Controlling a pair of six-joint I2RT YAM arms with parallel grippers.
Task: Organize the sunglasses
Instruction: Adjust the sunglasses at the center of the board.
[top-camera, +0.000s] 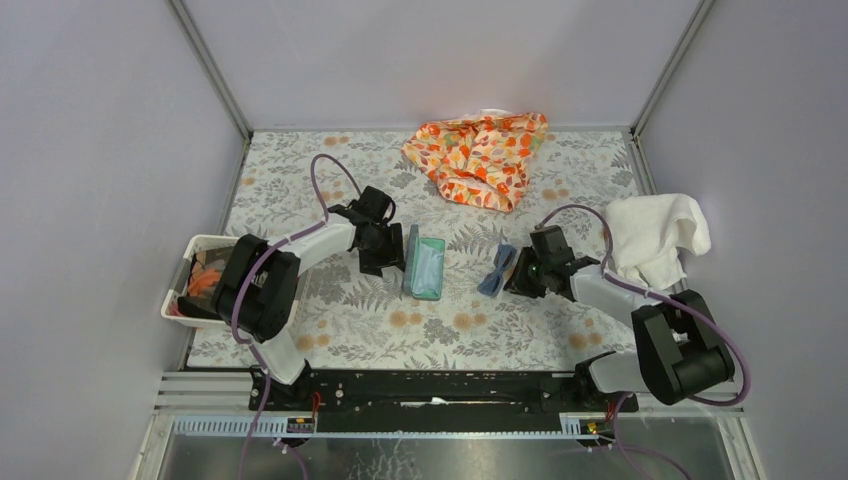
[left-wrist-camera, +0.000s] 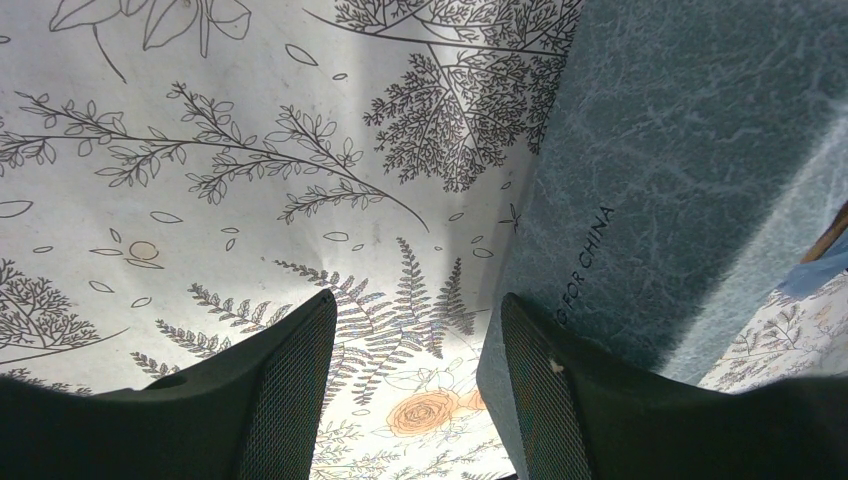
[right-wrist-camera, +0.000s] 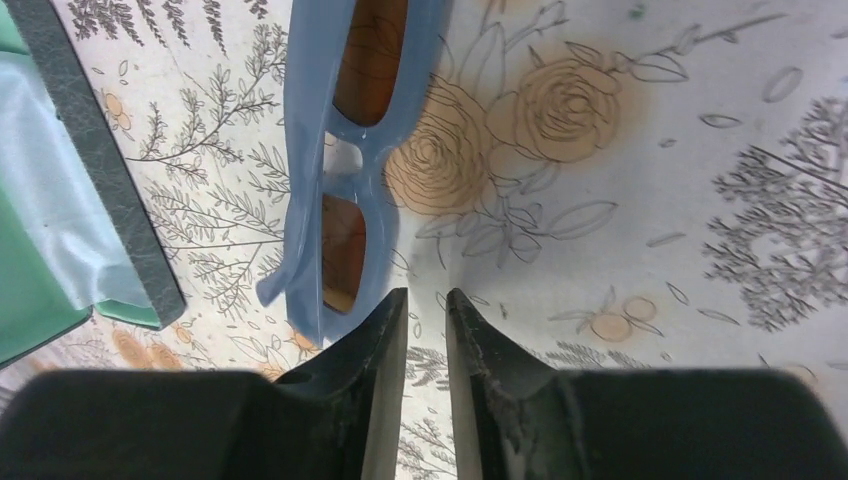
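Observation:
The sunglasses (top-camera: 497, 270), with a blue frame and brown lenses, lie folded on the flowered tablecloth to the right of the case; they also show in the right wrist view (right-wrist-camera: 350, 180). My right gripper (top-camera: 520, 273) is just to their right, low over the cloth. In the right wrist view it (right-wrist-camera: 427, 291) is shut to a narrow gap and holds nothing; its left finger is beside the frame's near end. The open dark grey case (top-camera: 424, 262) has a teal inside and holds a light blue cloth (right-wrist-camera: 50, 200). My left gripper (top-camera: 385, 256) is open at the case's left wall (left-wrist-camera: 680, 150), which lies by its right finger (left-wrist-camera: 540, 380).
An orange patterned cloth (top-camera: 480, 155) lies at the back middle. A white towel (top-camera: 655, 235) lies at the right edge. A white bin (top-camera: 190, 290) with orange items stands at the left edge. Grey walls close in the table.

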